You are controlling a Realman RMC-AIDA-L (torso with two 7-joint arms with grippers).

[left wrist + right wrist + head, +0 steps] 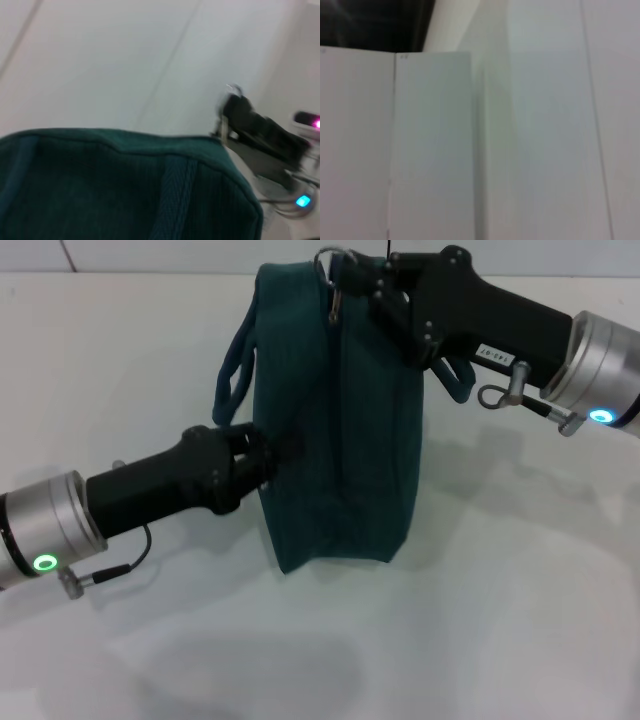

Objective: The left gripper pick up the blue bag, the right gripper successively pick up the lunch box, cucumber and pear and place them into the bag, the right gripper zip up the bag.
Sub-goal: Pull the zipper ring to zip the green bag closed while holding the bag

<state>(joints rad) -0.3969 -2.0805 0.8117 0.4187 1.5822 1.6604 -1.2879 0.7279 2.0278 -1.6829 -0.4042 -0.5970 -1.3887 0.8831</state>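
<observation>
Left gripper (268,455) is closing on the upright blue bag's (340,440) side; right gripper (345,285) at its top — fingers closed on the zipper pull.

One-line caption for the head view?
Left gripper is closing on the upright blue bag; right gripper at its zipper top.

White table (520,620), the blue bag (345,440) upright on it near the middle.

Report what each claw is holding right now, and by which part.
The left claw is still closing on the blue bag's side panel, below the handle. The right claw is at the bag's top end by the zipper pull; it grips the pull's metal ring.
</observation>
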